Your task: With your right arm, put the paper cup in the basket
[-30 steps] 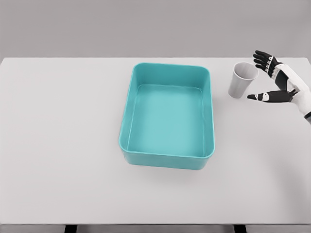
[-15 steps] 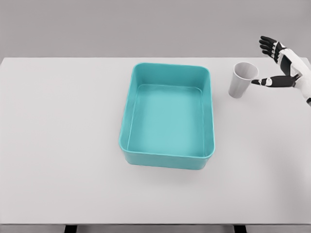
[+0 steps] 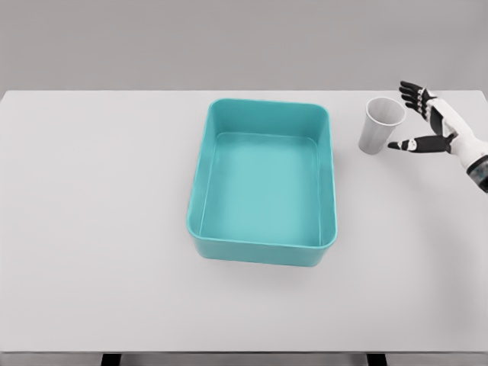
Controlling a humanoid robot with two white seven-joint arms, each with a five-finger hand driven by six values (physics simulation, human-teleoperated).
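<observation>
A white paper cup (image 3: pixel 379 124) stands upright on the white table (image 3: pixel 99 229), just right of the teal basket (image 3: pixel 264 180). My right hand (image 3: pixel 406 120) is open beside the cup's right side, fingers spread behind its rim and thumb low near its base. It holds nothing and a small gap separates it from the cup. The basket is a rectangular tub with nothing inside. The left arm does not show.
The basket's right wall (image 3: pixel 332 175) lies between the cup and the basket's floor. The table's far edge runs just behind the cup and hand.
The right hand rose and drew back toward the far right half a second ago, then came down and left again to the cup's side. The cup has not moved.
</observation>
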